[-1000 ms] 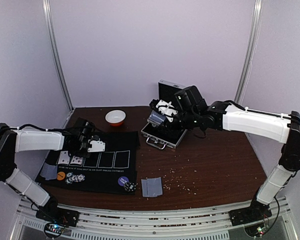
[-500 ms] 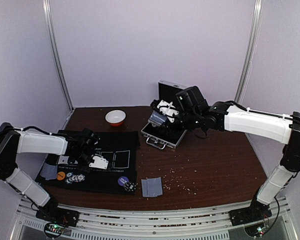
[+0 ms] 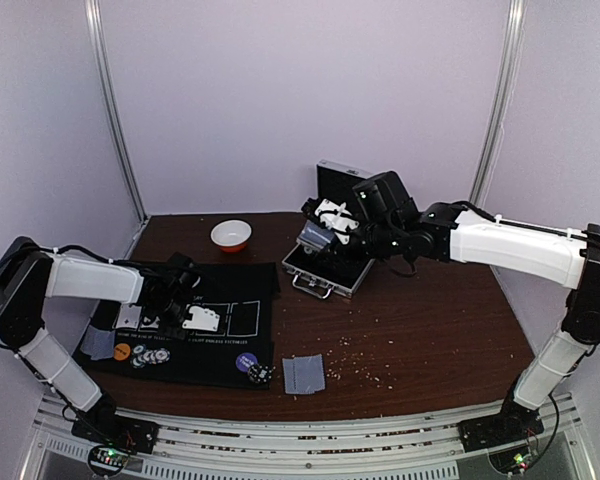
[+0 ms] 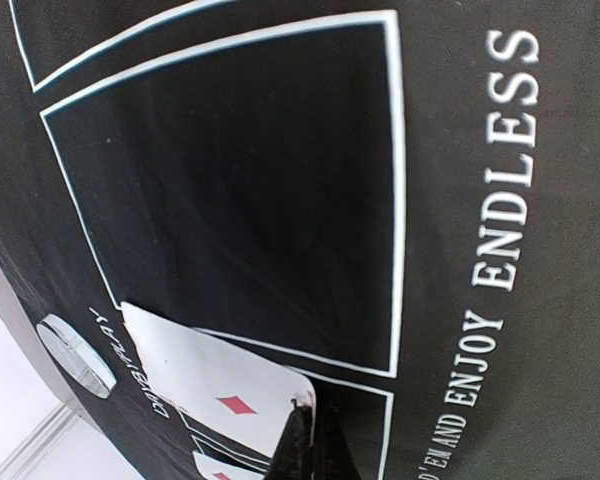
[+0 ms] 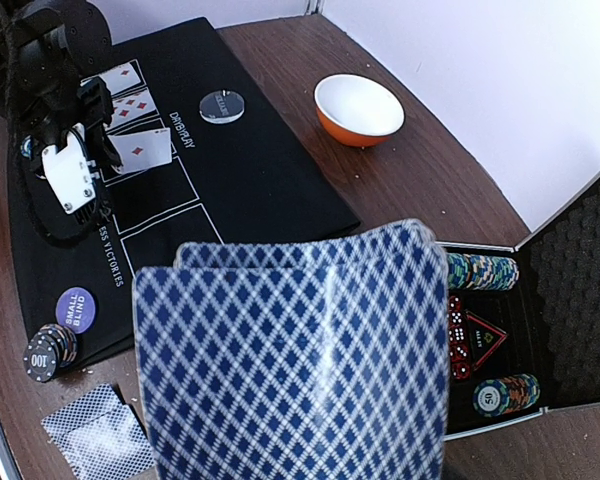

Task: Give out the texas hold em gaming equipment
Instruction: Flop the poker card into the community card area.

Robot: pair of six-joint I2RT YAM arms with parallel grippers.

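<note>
A black mat (image 4: 230, 200) fills the left wrist view, printed with white-outlined boxes and the white words "AND ENJOY ENDLESS" along its right side. 1 full box sits in the middle. At its lower left corner, a face-up diamond card (image 4: 210, 385) overlaps the outline. The left end effector (image 4: 308, 418) pinches that card's corner, its dark fingers pressed together. A second card (image 4: 212, 466) peeks out below. A pale round disc (image 4: 72, 354) lies on the mat's left edge.
</note>
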